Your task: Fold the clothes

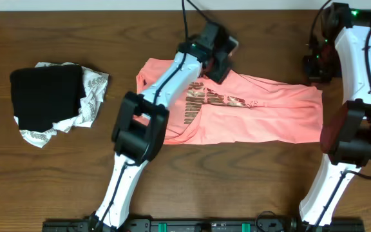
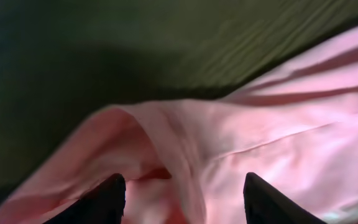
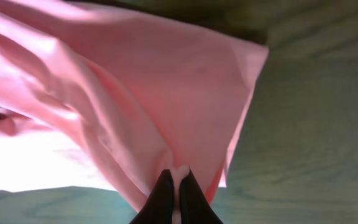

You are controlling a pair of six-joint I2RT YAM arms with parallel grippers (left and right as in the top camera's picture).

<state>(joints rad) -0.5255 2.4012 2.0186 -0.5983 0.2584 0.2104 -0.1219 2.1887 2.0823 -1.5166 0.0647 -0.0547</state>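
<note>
I read the shirt [image 1: 263, 109] with its long axis left-right; left gripper [image 2: 182, 186] spread over the far edge (nothing pinched), right gripper [image 3: 178, 177] clenched on the far-right corner.

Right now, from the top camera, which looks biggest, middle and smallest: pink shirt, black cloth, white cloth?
1. pink shirt: biggest by far.
2. black cloth.
3. white cloth: least showing, but the black cloth covers part of it, so its real size is unsure.

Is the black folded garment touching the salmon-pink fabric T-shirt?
No, the black folded garment sits on the white patterned cloth, apart from the T-shirt.
</note>
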